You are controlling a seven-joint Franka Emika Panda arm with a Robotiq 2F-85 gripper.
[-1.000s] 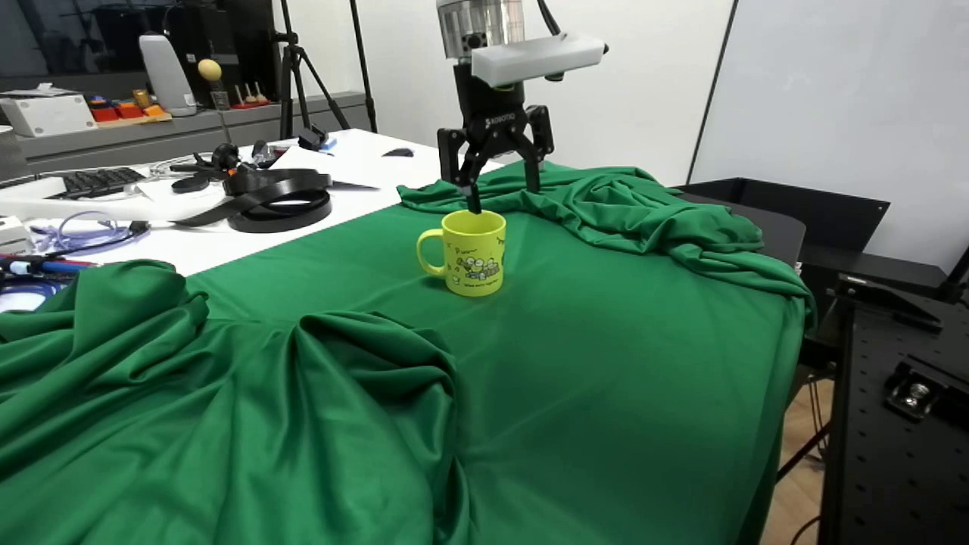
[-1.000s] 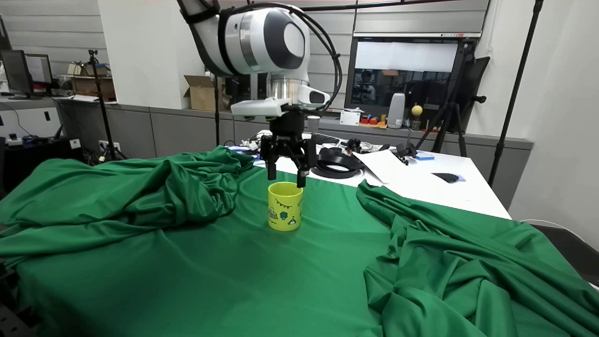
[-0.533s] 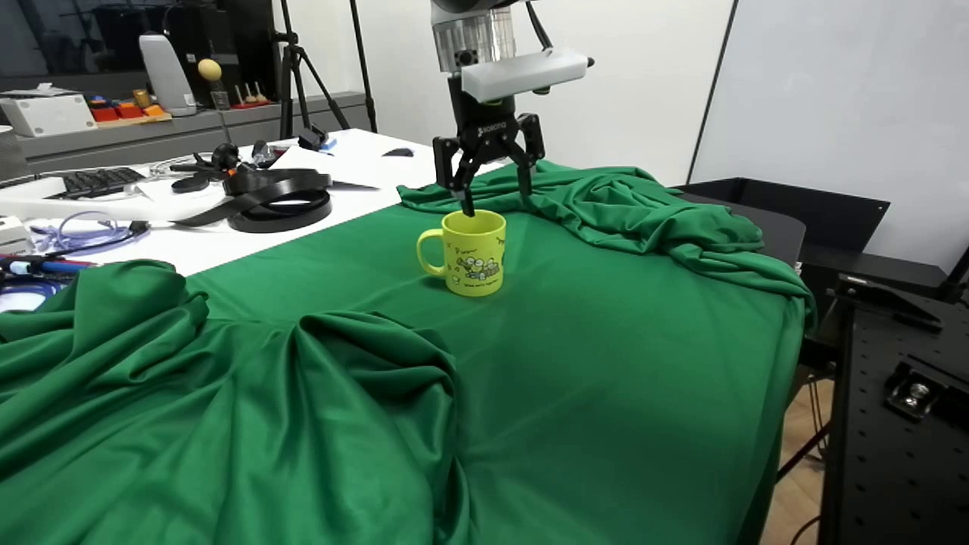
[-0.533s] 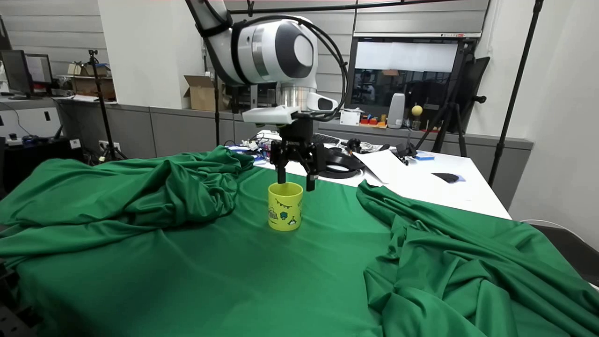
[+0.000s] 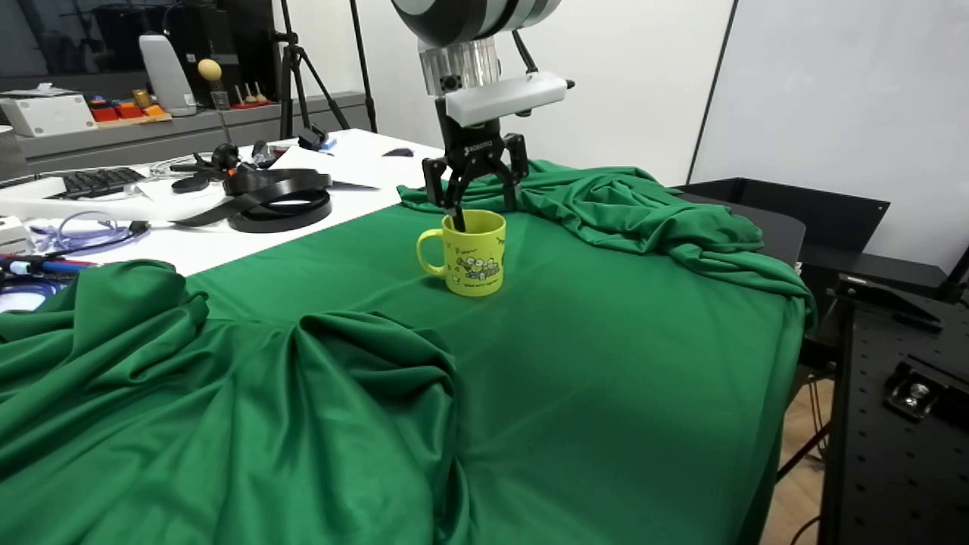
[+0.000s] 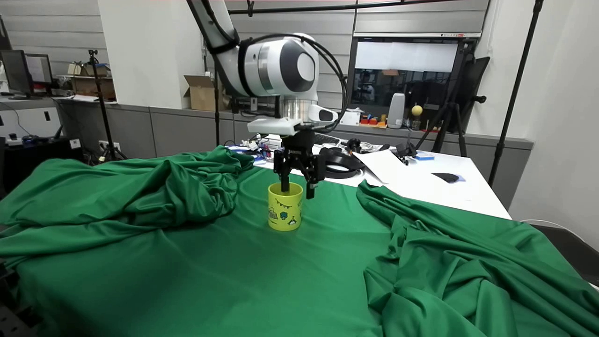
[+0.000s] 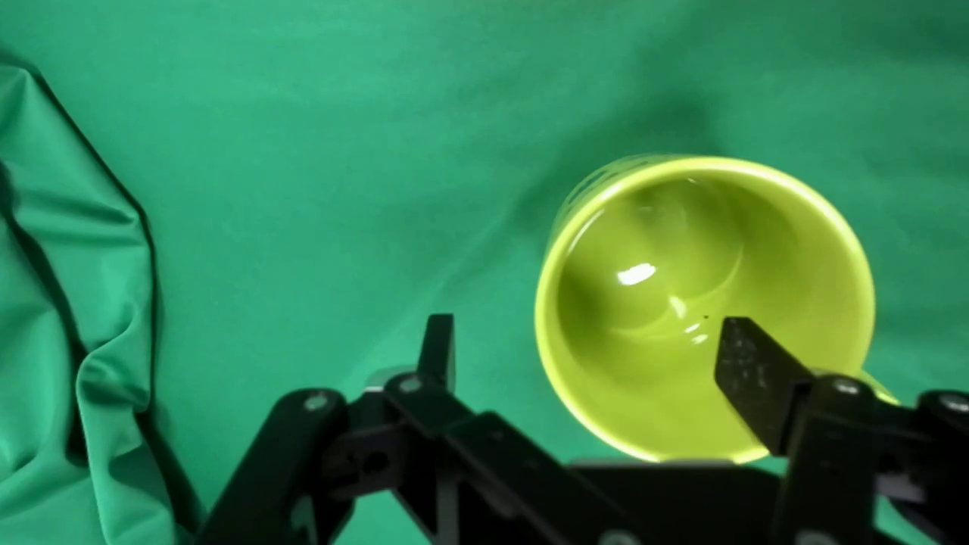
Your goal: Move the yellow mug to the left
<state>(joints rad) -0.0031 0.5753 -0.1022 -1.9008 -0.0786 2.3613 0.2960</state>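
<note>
Evidently, in exterior view, yellow mug [image 5: 475, 261] stood upright on green cloth [image 5: 606, 363]. In exterior view, claw [image 6: 297, 191] hung spread, one finger [image 6: 285, 183] inside mug's mouth, other outside. Wrist view: mug wall [image 7: 546, 310] lay between fingers, unpinched. Approach seemed nearly done; grip, leftward move remained.

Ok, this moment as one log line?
yellow mug: upright on green cloth | hand: open, fingers astride mug rim, one inside | grip: none yet
</note>
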